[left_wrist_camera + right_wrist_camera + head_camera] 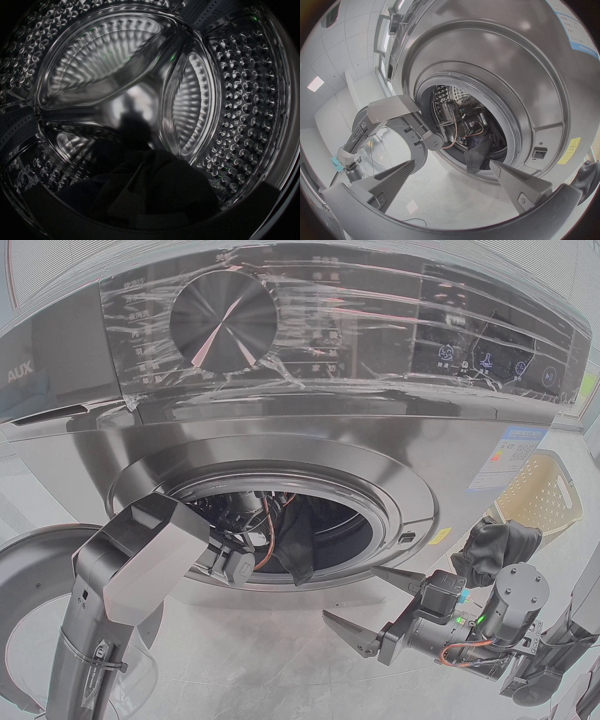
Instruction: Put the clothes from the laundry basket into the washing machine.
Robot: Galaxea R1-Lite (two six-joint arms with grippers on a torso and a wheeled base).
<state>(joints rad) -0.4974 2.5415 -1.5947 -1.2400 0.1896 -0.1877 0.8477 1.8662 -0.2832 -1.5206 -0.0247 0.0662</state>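
Washing machine door (31,590) hung open on the far left; the left arm (144,552) was in through the washing machine (300,446) opening, wrist inside the drum (243,93), and I couldn't tell the left gripper's state. A dark garment (299,546) was draped out over the drum lip, with more dark clothes (162,190) heaped on the drum floor. Right gripper (350,592) sat low in front of the opening, jaws wide and empty, and right of it a dark bundle of clothes (500,546) sat against the cream perforated laundry basket (544,490).
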